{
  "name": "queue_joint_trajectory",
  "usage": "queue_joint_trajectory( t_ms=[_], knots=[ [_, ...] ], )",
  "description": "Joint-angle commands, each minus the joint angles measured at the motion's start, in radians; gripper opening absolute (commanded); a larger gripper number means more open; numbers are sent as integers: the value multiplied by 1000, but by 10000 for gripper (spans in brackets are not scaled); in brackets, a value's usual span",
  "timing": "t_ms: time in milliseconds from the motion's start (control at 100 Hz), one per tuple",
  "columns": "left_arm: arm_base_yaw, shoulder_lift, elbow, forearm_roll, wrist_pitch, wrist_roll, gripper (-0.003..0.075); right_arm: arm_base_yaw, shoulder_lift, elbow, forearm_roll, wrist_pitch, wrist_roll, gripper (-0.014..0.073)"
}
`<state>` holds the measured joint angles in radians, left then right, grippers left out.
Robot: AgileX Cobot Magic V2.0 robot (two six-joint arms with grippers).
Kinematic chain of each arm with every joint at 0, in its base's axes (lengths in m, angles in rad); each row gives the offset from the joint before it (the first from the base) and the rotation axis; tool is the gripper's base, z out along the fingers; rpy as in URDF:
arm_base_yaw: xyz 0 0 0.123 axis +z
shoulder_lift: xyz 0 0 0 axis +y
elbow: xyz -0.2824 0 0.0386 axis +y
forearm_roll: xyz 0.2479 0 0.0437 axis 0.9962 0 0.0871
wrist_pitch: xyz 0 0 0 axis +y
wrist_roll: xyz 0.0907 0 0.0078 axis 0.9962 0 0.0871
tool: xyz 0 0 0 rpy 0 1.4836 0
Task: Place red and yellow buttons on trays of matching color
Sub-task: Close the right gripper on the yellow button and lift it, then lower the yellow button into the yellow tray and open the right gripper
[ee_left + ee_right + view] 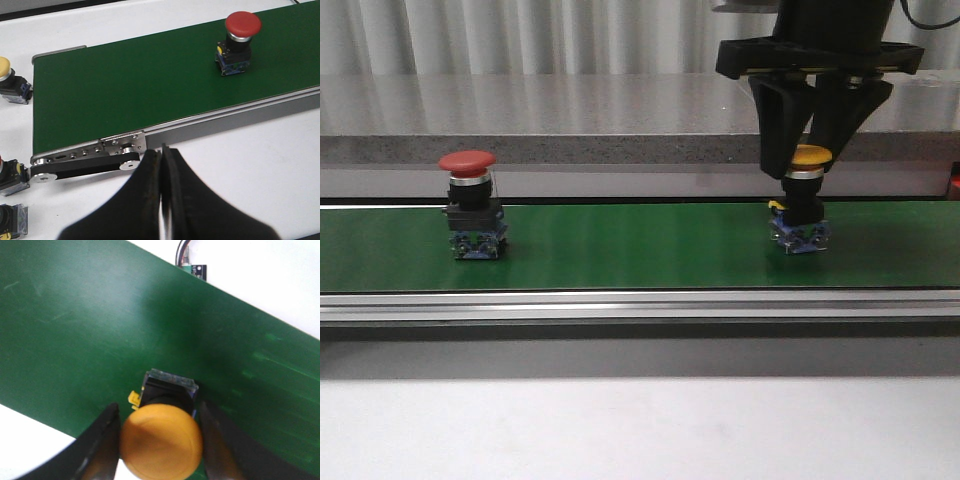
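**Yellow button between the right pincer's fingers on the green belt**

The yellow push-button [802,205] stands upright on the green conveyor belt [640,245], towards its right end in the front view. Its yellow mushroom cap sits over a silver collar, a black body and a blue terminal base resting on the belt. The right gripper [811,150] hangs directly over it, its two black fingers [102,450] reaching down on either side of the cap. In the right wrist view the fingers flank the cap very closely, spread to about its width; whether they actually press on it cannot be told.

The red push-button [472,205] stands upright on the same belt, well apart towards the left end, with nothing touching it. It has a red mushroom cap and the same black body and blue base.

The left gripper [162,190] hovers over the white tabletop [250,170] just beside the belt's metal side rail [225,117], its fingers brought together with no gap and nothing between them. In the left wrist view, more push-buttons [11,85] rest on the tabletop beyond the belt's end, one of them yellow-capped.
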<state>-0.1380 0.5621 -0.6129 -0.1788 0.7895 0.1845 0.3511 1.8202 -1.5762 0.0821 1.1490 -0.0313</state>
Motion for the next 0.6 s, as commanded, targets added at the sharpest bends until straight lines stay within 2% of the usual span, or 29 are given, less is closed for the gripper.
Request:
queue_joint_trajectory(
  t_ms=[0,250,590],
  knots=[
    [-5,4,-29,-15,-62,-10,-20,-7,-67,-33,3,3,-11,236],
    [-5,4,-29,-15,-62,-10,-20,-73,-145,-33,-2,20,-7,236],
    [-5,4,-29,-15,-62,-10,-20,-303,-213,-33,-55,88,-8,236]
  ],
)
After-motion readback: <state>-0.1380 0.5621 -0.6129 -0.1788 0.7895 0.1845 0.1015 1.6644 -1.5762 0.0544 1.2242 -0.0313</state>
